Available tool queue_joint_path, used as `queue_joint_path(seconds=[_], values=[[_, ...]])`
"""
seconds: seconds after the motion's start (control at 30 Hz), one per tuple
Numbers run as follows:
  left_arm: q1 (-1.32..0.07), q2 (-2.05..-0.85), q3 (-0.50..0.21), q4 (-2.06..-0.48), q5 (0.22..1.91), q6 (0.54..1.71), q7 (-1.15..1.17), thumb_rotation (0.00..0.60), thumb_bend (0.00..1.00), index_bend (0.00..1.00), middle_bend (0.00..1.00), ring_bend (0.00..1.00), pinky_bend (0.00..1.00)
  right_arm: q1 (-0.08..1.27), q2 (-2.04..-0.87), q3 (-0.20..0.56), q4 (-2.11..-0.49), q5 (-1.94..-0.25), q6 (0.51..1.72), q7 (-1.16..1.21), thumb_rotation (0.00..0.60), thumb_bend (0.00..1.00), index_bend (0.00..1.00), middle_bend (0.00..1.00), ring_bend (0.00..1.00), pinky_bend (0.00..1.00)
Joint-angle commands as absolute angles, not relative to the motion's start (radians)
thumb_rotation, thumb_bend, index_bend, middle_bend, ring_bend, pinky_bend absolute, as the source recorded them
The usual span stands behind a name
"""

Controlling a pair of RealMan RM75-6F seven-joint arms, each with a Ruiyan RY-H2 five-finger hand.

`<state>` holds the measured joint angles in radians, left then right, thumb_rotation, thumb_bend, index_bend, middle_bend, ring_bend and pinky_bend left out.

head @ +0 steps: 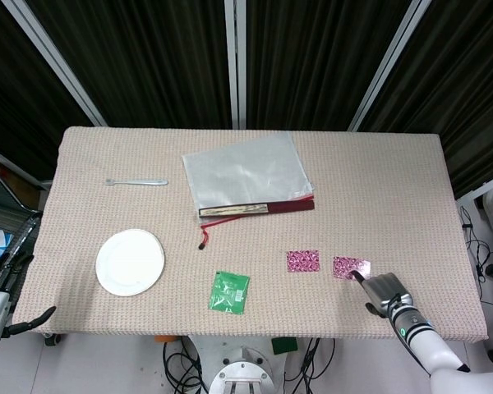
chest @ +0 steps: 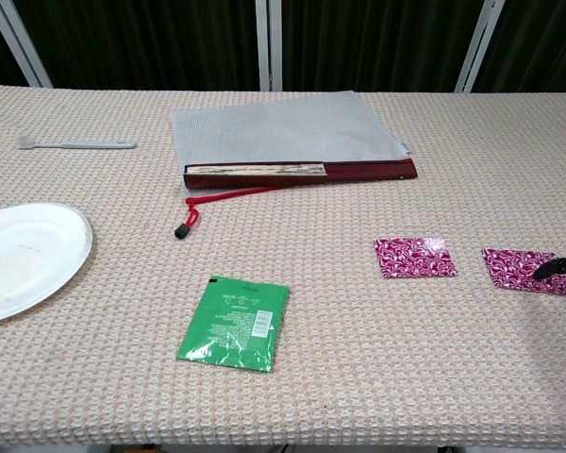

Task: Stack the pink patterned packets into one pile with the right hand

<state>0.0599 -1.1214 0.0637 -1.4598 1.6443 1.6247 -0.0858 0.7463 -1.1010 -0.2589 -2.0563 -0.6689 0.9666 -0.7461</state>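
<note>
In the head view, two pink patterned packets are seen lying flat and apart on the table, side by side near its front edge: the left packet and the right packet. The right hand is placed just beside the right packet, toward the front right corner, with one fingertip at or on that packet's near corner; nothing is held in it, though how far its fingers are spread cannot be made out. The left packet lies further to the hand's left, so a leftward carry is judged to be what stacking calls for. The left hand is seen off the table's left front edge, well apart from both packets, loose and holding nothing.

In the chest view, the long axes of both packets run left to right. Only a dark fingertip is shown, touching the right packet's right end. Small white print is visible on a green sachet, but it cannot be read.
</note>
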Motion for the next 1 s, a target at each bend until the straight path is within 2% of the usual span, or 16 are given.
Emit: queue_joint_path(seconds=[0.03,0.4,0.8,1.0], values=[[0.059,-1.122,0.064,-1.460,1.645,1.623,-0.088,0.155,0.09,0.09,0.07,0.01,0.18,0.751,-1.112,-0.258,-2.039,-0.659,0.956,-0.744,0.600,1.00,0.00,0.90,0.81,0.72],[0.062,-1.120,0.062,-1.448,1.633,1.622,-0.108,0.155,0.09,0.09,0.07,0.01,0.18,0.803,-1.146,-0.218,-1.994,-0.586,0.947,-0.760,0.600,1.00,0.00,0.90,0.81,0.72],[0.068,-1.116,0.059,-1.444,1.617,1.619,-0.116,0.155,0.09,0.09,0.07,0.01,0.18,0.918,-1.190,-0.176,-1.898,-0.417,0.855,-0.770,0.600,1.00,0.00,0.90,0.81,0.72],[0.067,-1.113,0.058,-1.444,1.614,1.616,-0.118,0.154,0.09,0.09,0.07,0.01,0.18,0.946,-1.200,-0.161,-1.875,-0.396,0.840,-0.747,0.600,1.00,0.00,0.90,0.81,0.71]])
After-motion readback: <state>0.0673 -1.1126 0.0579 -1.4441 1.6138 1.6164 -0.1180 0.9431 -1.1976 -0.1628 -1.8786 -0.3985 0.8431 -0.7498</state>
